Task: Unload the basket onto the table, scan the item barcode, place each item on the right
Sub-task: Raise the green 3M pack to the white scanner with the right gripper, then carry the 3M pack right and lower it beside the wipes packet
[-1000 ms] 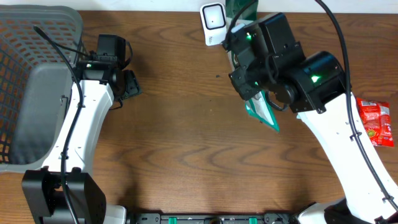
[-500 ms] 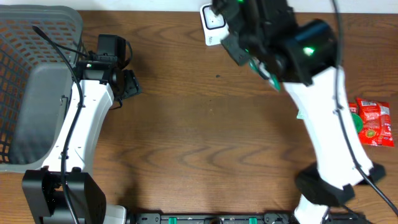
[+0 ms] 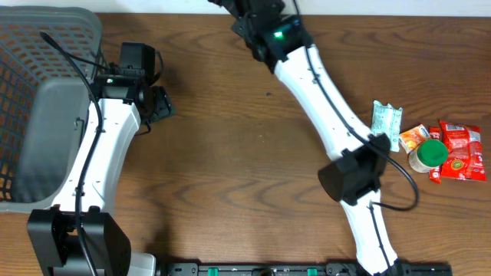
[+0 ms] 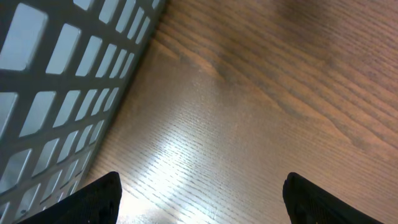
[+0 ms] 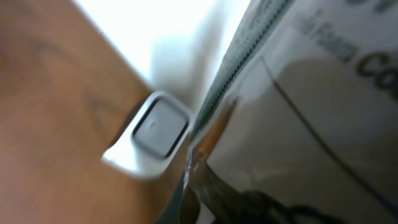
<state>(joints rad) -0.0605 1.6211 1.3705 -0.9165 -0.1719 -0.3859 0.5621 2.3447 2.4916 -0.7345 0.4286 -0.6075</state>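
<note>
One pouch (image 5: 311, 106), diagonal, beside scanner (image 5: 158, 132)

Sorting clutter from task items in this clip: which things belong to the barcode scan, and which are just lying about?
In the job: pouch, barcode scanner.
Lying about: grey basket, green-white packet, orange packet, green-lidded jar, red packet.

A grey plastic mesh basket (image 3: 54, 31) sits at the far left of the brown wooden counter (image 3: 230, 176). Near the right edge lies a cluster: a red packet (image 3: 462, 149), a green-lidded jar (image 3: 428, 155) just beside it, a small orange packet (image 3: 414, 136), and a pale green sachet (image 3: 386, 123) leftmost.
</note>
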